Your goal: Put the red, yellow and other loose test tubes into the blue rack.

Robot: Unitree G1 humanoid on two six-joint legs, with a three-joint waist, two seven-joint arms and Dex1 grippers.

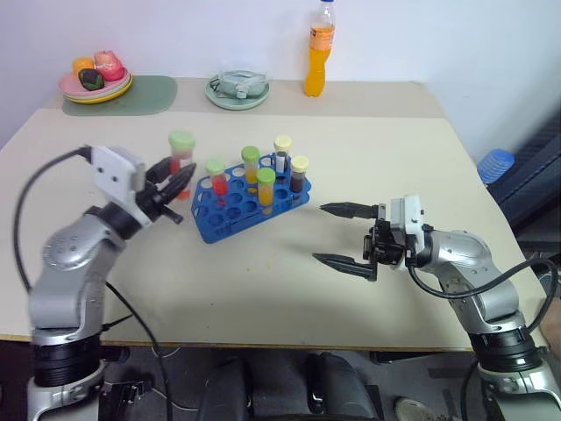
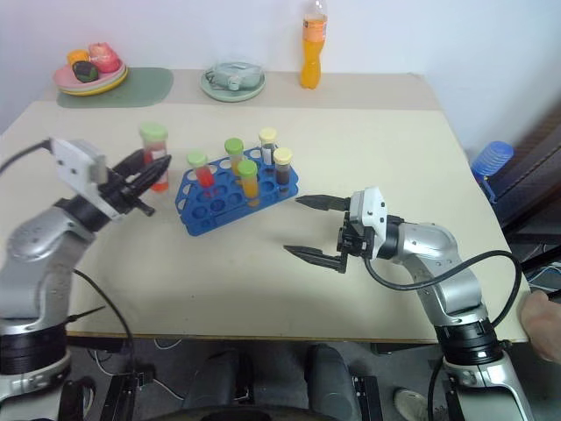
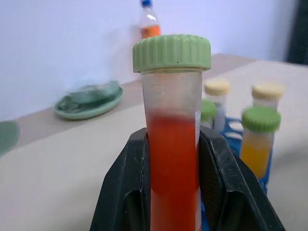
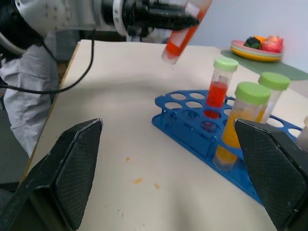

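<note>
Red test tube (image 1: 181, 156) above table (image 1: 263, 281), beside blue rack (image 1: 248, 206) edge

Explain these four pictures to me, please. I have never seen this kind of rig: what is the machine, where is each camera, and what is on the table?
This is a humanoid robot with two arms, each ending in a hand of two black fingers. Two pictures come from cameras on its head, looking down over a beige table. The other two come from cameras on its wrists, looking along each hand's fingers.

The left hand is shut on a red test tube with a green cap, held in the air beside the blue rack. The right hand is open and holds nothing.

The rack already holds five capped tubes. At the far edge of the table stand an orange drink bottle, a green dish and a plate of fruit on a green mat.
</note>
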